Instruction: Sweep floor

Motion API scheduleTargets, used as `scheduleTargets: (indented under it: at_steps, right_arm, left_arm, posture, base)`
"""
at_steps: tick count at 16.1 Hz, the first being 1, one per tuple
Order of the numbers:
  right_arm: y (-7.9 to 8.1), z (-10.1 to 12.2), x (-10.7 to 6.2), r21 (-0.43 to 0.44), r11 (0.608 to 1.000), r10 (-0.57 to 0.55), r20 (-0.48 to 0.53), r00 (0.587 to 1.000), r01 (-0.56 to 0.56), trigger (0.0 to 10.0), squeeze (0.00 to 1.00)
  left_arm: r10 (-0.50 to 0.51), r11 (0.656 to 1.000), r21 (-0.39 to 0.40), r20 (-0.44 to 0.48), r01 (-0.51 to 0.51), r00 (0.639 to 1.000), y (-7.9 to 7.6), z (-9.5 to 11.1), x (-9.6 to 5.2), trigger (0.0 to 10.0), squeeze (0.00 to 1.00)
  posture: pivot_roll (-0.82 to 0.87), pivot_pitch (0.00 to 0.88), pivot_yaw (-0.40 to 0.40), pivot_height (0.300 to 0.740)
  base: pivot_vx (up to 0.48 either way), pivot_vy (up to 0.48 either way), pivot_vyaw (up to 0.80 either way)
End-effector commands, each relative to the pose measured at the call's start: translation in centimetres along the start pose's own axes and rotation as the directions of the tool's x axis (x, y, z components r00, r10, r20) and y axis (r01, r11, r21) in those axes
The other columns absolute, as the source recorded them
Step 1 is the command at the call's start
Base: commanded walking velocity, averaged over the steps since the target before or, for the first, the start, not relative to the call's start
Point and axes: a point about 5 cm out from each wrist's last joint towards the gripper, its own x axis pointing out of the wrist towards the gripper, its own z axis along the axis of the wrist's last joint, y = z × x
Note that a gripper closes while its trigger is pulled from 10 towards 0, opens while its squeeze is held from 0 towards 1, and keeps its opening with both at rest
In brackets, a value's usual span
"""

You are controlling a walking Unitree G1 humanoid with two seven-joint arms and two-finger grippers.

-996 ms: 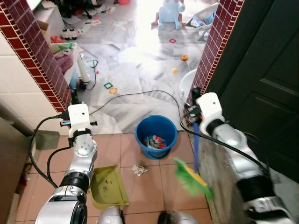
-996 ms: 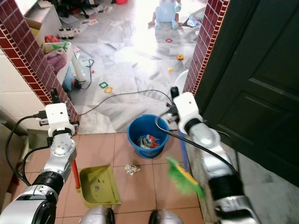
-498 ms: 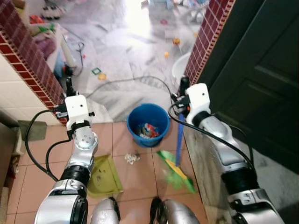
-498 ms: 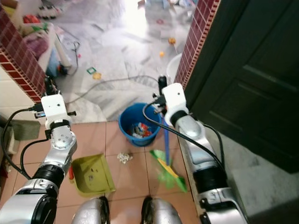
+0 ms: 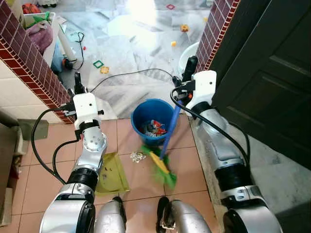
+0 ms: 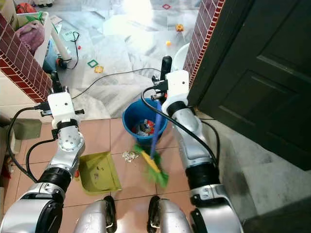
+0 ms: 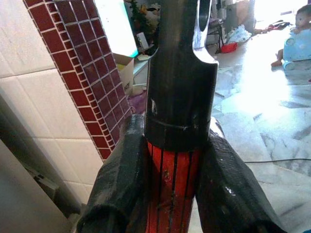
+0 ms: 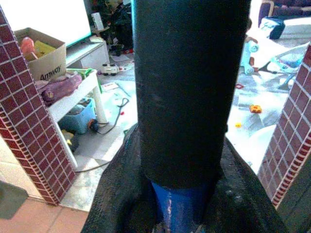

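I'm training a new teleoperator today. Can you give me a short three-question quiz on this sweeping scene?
1. True or false: the blue bucket already holds rubbish.
2. What does the right gripper hold? A) a mop B) the blue-handled broom C) a cable
3. Fill in: the crumpled scrap lies on the tiles between the green bristles and the ______, whose red handle sits in the left gripper.

Key: 1 true; 2 B; 3 green dustpan.
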Motion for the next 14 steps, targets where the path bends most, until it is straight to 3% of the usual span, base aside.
scheduleTargets:
  at_steps: [1,8,14]
  right_arm:
    - [0.3,1.1,0.6,0.059,0.998,-0.006,0.060,0.998,0.003,10.0,0.00]
    - [-0.6,1.0,1.0,0.325,0.946,-0.021,-0.012,1.000,0.023,10.0,0.00]
    - [-0.5,1.4,1.0,0.354,0.932,0.091,-0.031,0.995,-0.074,10.0,0.00]
  left_arm:
    - [-0.027,1.000,0.003,-0.115,0.028,0.993,-0.6,-2.2,-1.7,10.0,0.00]
    - [-0.047,0.999,-0.019,-0.133,0.045,0.990,-1.6,-1.9,-1.4,10.0,0.00]
    - [-0.056,0.998,-0.047,-0.145,0.050,0.988,-2.3,-1.7,-1.3,10.0,0.00]
  posture:
    - [-0.12,0.274,-0.050,0.740]
    - [-0.15,0.203,-0.055,0.740]
    - [-0.18,0.156,-0.062,0.740]
  base:
    - [0.000,0.000,0.00]
    - [0.000,0.000,0.00]
    - [0.000,0.000,0.00]
